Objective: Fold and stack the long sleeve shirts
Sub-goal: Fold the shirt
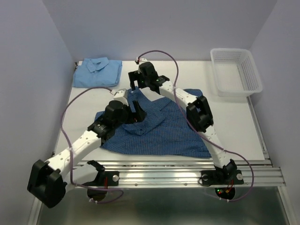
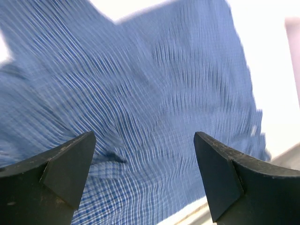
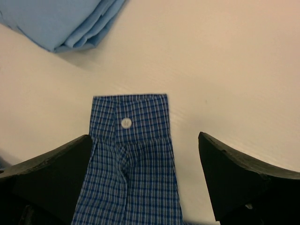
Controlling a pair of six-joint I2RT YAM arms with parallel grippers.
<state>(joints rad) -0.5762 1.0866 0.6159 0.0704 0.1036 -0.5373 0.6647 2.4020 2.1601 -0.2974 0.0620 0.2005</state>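
Right fingers [image 3: 65, 164] are standing wide apart with nothing in them. The cuff [image 3: 129, 115] of the dark check shirt [image 1: 159, 133] is lying flat on the surface [image 3: 225, 70] between them, nearer the left finger, with its button [image 3: 125, 123] facing up. The folded light blue shirt [image 1: 97, 72] is sitting beyond the tips, off to the left, apart from the cuff.

Left fingers [image 2: 70, 164] are also gaping wide and gripping nothing. Check cloth is filling the gap and the space beyond; the view is smearing, so contact cannot be told.

Risks, as judged:
- The cuff is sitting off-centre, so a close may be pinching only its edge and letting the sleeve slip out mid-fold.
- The left fingers may be gathering several layers, dragging the whole body and wrinkling it.
- A long sweep of the sleeve could be nudging the light blue stack.
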